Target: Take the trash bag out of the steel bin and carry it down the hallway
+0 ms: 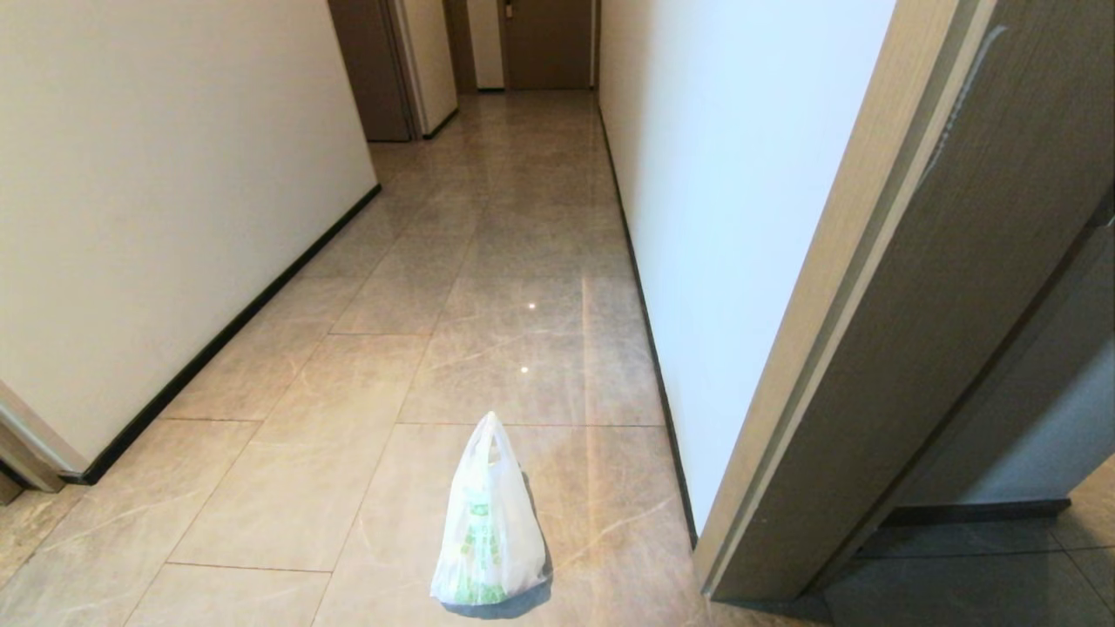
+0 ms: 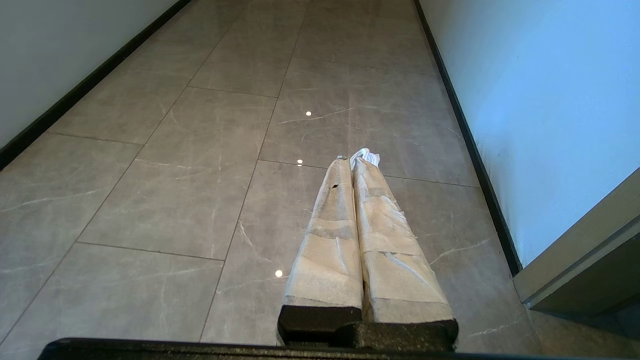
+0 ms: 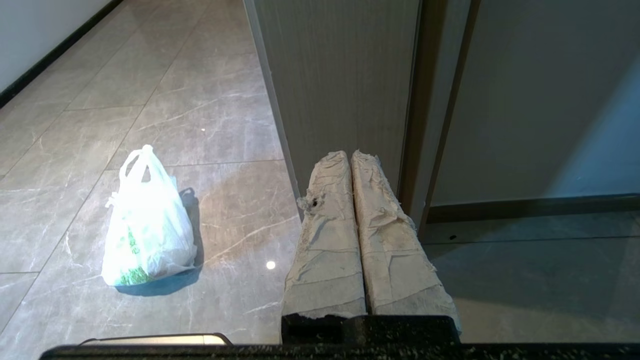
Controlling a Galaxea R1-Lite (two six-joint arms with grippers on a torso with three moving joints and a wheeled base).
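Note:
The trash bag (image 1: 488,531), thin white plastic with green print, stands by itself on the hallway (image 1: 496,252) floor tiles with its loop handles up. It also shows in the right wrist view as the bag (image 3: 145,230), off to the side of my right gripper (image 3: 351,155), which is shut and empty. My left gripper (image 2: 352,162) is shut, its taped fingers pressed together. A bit of white plastic (image 2: 366,156) peeks out just past its tips. Neither gripper shows in the head view. The steel bin is out of view.
A cream wall with black baseboard (image 1: 218,340) runs along the left. On the right are a white wall (image 1: 723,261) and a brown door frame (image 1: 880,366) close to the bag. Brown doors (image 1: 549,43) close the far end.

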